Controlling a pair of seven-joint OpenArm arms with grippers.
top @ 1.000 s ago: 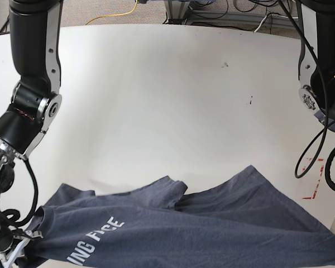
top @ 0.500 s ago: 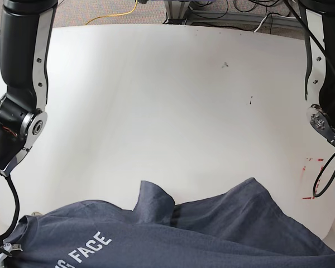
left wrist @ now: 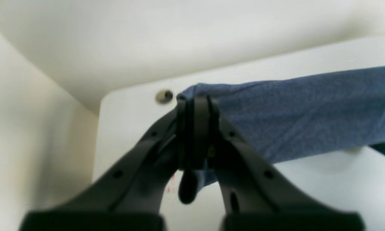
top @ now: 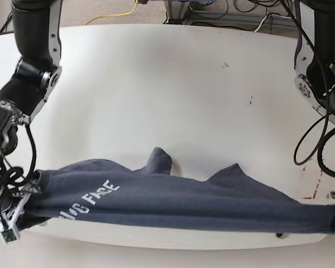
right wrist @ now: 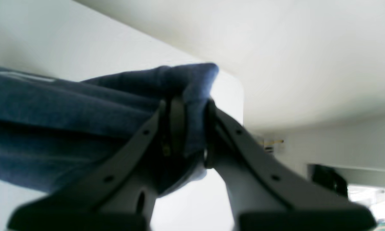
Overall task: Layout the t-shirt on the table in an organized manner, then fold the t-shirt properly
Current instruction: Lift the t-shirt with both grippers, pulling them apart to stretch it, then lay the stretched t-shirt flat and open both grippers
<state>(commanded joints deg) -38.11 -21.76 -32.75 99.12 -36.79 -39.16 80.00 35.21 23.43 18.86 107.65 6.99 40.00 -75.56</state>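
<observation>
Nearest, the shirt (top: 178,202) stretches in a long band along the near edge of the table (top: 156,89), lettering up. Its two ends are pinched: the right gripper (right wrist: 187,128) has its jaws clamped on bunched fabric, the left gripper (left wrist: 195,128) likewise beside a small hole (left wrist: 164,96). Farther back, a yellow cable (top: 114,15) crosses the floor.

Robotics lab: two arms, white table (top: 173,84), floor cables (top: 113,17).

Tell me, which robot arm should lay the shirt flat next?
Probably both. The right gripper and left gripper each pinch an end of the t-shirt, stretched across the table.
</observation>
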